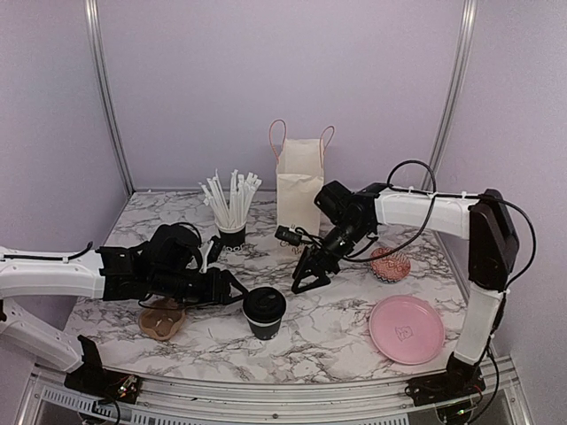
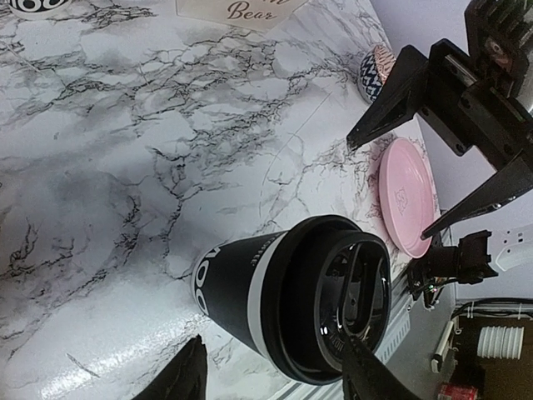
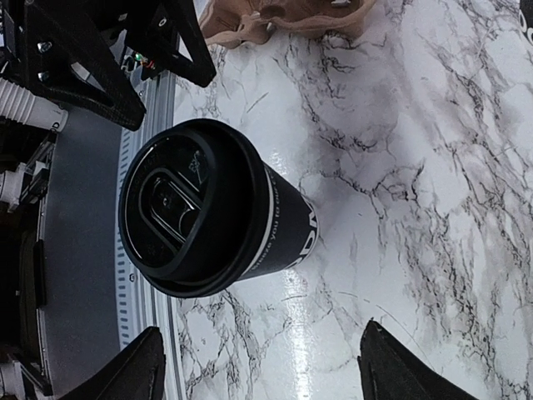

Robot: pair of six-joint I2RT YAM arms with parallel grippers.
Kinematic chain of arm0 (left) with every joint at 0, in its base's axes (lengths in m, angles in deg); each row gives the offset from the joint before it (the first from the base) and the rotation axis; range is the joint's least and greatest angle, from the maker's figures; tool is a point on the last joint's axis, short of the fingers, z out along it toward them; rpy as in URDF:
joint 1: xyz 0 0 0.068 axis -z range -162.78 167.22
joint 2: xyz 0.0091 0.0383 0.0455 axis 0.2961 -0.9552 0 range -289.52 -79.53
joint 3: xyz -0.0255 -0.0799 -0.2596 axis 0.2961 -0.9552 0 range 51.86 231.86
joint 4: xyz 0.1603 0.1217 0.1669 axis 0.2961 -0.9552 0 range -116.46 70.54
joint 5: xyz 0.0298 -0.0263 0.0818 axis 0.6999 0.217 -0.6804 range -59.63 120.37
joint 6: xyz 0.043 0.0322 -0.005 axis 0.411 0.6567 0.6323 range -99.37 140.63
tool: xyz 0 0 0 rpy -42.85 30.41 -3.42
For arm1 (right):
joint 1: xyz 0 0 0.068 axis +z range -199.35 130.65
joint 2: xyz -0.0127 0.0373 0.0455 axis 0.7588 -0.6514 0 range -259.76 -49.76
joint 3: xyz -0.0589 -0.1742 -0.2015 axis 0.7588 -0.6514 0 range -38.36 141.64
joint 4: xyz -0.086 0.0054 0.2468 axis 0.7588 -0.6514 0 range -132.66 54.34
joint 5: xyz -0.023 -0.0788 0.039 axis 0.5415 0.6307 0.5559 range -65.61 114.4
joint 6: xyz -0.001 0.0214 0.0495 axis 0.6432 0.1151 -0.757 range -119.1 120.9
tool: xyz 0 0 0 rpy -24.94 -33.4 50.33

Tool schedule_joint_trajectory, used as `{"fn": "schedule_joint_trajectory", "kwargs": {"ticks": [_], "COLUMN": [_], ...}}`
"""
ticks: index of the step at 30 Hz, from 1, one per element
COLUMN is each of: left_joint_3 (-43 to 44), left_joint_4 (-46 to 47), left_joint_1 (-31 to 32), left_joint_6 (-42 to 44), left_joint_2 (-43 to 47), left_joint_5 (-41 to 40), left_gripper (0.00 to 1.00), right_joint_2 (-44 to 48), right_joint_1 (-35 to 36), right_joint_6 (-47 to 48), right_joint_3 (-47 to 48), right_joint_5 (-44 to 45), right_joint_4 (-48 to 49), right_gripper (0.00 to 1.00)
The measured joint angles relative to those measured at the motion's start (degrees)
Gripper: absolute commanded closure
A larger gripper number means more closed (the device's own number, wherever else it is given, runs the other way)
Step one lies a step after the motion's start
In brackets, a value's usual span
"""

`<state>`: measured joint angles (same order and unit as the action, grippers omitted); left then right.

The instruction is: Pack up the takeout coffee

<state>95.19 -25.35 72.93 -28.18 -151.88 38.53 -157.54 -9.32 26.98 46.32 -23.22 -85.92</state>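
The takeout coffee (image 1: 264, 312) is a small black cup with its black lid on, standing upright at the table's front centre. It also shows in the left wrist view (image 2: 287, 304) and the right wrist view (image 3: 208, 221). My left gripper (image 1: 234, 293) is open just left of the cup, its fingers (image 2: 187, 377) spread with the cup close ahead between them (image 2: 275, 385). My right gripper (image 1: 310, 280) is open, above and behind-right of the cup, which lies ahead of its spread jaws (image 3: 266, 375). Both grippers are empty.
A white paper bag (image 1: 299, 186) with handles stands open at the back centre. A black cup of white straws (image 1: 232, 211) is left of it. A brown cup tray (image 1: 161, 320) lies under my left arm. A pink plate (image 1: 407, 329) and a patterned cupcake case (image 1: 390, 264) are at right.
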Motion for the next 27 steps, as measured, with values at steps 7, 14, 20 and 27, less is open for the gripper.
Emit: {"fn": "schedule_joint_trajectory", "kwargs": {"ticks": [7,14,20,27], "left_joint_3": [0.02,-0.02,-0.63,-0.72], "left_joint_4": [0.0,0.02,0.24,1.4], "left_joint_1": [0.28,0.35,0.35,0.37], "left_joint_6": [-1.01,-1.25,-1.42,-1.55], "left_joint_2": [-0.81,-0.83,-1.53,-2.49], "left_joint_5": [1.49,2.12,2.12,2.12], "left_gripper": [0.54,0.57,0.59,0.6], "right_joint_2": [-3.43,-5.03,-6.27,-6.64], "right_joint_1": [1.79,3.67,3.85,3.85], "right_joint_6": [-0.92,-1.03,-1.31,-1.9], "right_joint_3": [0.68,2.45,3.45,3.58], "right_joint_5": [-1.88,-2.47,-2.64,-2.86], "right_joint_4": [0.13,-0.04,-0.11,-0.35], "right_gripper": [0.33,0.37,0.4,0.41]}}
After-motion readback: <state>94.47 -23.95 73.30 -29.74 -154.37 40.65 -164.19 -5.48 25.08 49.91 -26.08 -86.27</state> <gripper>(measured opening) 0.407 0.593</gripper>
